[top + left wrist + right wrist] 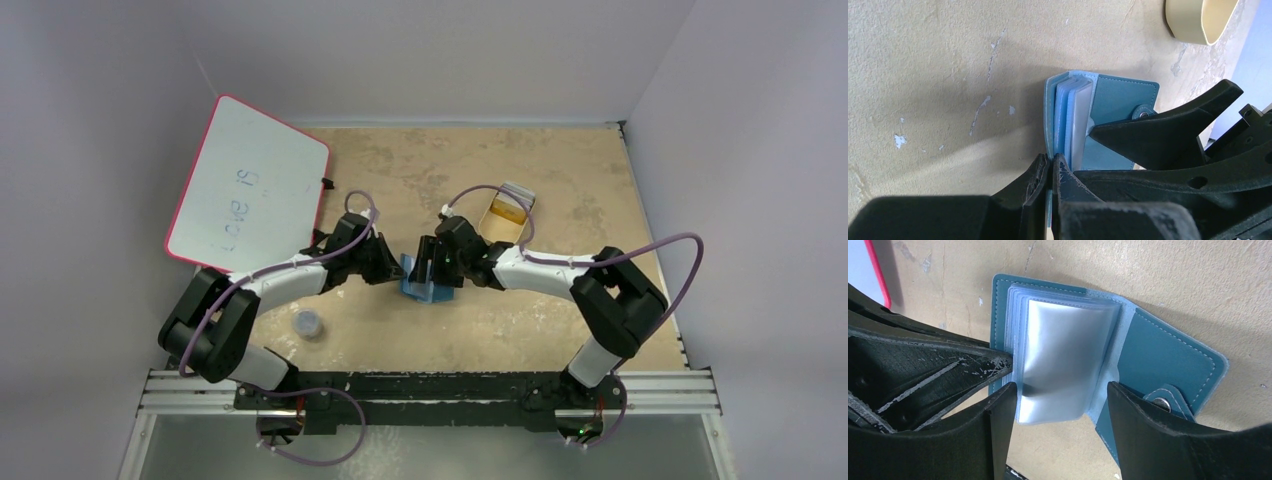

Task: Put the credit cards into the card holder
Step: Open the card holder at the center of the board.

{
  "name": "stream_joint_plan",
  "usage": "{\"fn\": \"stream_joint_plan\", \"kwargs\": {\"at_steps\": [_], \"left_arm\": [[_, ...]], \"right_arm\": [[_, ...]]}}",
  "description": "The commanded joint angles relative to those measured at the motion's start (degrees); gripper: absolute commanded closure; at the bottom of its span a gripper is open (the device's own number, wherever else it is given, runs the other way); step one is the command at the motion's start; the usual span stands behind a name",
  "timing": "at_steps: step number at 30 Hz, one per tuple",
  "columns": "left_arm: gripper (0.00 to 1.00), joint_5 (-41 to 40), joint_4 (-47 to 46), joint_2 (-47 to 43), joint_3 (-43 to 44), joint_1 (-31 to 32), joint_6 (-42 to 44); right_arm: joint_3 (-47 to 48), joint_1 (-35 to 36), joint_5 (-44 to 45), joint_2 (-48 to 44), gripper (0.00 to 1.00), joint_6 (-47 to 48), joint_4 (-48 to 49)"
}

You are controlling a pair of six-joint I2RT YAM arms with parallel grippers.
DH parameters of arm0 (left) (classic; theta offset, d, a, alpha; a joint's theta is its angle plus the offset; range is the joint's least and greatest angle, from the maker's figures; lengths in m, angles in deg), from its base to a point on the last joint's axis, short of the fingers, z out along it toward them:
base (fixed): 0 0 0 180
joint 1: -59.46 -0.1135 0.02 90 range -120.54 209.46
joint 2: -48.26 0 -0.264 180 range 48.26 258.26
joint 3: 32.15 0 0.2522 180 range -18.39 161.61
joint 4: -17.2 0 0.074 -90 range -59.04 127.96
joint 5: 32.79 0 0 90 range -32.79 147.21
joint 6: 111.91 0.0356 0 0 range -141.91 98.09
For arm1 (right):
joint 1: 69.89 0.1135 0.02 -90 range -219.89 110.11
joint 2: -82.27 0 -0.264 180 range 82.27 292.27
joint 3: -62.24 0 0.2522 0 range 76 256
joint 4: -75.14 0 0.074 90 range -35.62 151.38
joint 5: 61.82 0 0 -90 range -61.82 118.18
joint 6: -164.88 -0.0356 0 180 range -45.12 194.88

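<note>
The card holder point(424, 288), a teal-blue bifold, stands open on the table between both grippers. My left gripper point(1050, 160) is shut on the edge of its left cover point(1050, 115). The right gripper point(1062, 387) is open, its fingers on either side of the shiny clear pockets point(1063, 350), with the snap-tab cover point(1168, 355) spread to the right. The pocket facing the right wrist camera shows no card. Orange-yellow credit cards point(508, 212) lie in the beige tray point(494, 224) behind the right arm.
A pink-rimmed whiteboard point(250, 190) leans at the back left. A small round grey object point(310, 323) sits near the left arm's base. The tray's rim point(1200, 17) shows at the top right of the left wrist view.
</note>
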Motion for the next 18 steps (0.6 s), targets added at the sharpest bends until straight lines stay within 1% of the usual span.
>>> {"fn": "stream_joint_plan", "kwargs": {"at_steps": [1,5,13,18], "left_arm": [[1.0,0.0,-1.3,-2.1,-0.3,0.3,-0.7],[1.0,0.1,-1.4,-2.1,-0.2,0.3,-0.9],[1.0,0.0,-1.2,-2.1,-0.5,0.3,-0.5],[1.0,-1.3,0.7,-1.9,0.2,0.4,0.2]], "right_arm": [[2.2,0.2,-0.8,0.4,0.3,1.0,0.3],[2.2,0.2,-0.1,0.3,0.28,0.8,-0.5],[3.0,0.2,5.2,-0.2,0.33,1.2,-6.2],[3.3,0.2,9.6,-2.4,0.32,1.0,-10.6]]}}
